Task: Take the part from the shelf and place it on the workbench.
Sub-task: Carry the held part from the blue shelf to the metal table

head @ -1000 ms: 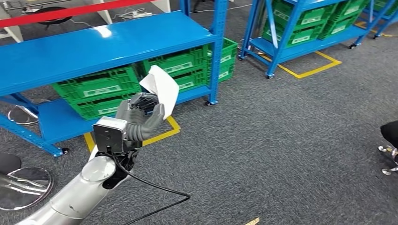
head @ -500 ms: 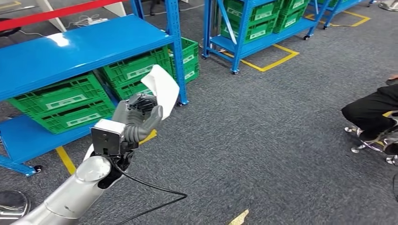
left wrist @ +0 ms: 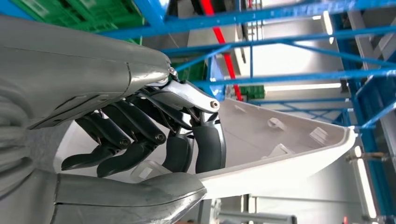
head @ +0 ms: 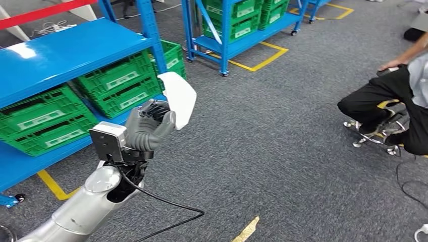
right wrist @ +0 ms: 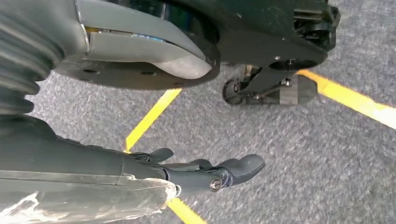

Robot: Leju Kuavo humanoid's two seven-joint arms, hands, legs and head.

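White plastic part [head: 179,98] is up in the air, gripped by the left hand [head: 149,128] out in front of the robot over the grey carpet [head: 282,141]. In the left wrist view you can see the part [left wrist: 280,144] is a curved shell with little moulded tabs on the inside, and the dark fingers [left wrist: 208,149] are curled into the hollow side while the thick grey thumb [left wrist: 140,196] presses on the outer face, so it's clamped on the edge of the shell pretty firmly. The part stands roughly upright above the hand, tilted a bit away from the robot.

Off to the left there's a blue shelf [head: 60,50] with green crates [head: 121,83] stacked on its lower level, and the part is well apart from it. Another blue rack [head: 237,22] with more green crates sits further back, with yellow floor tape [head: 262,58] around it. A person in dark trousers [head: 383,106] is sitting on a wheeled chair over on the right.

The right hand [right wrist: 201,172] hangs low over the carpet near a yellow line [right wrist: 149,116], fingers stretched out fairly straight and close together, holding nothing.
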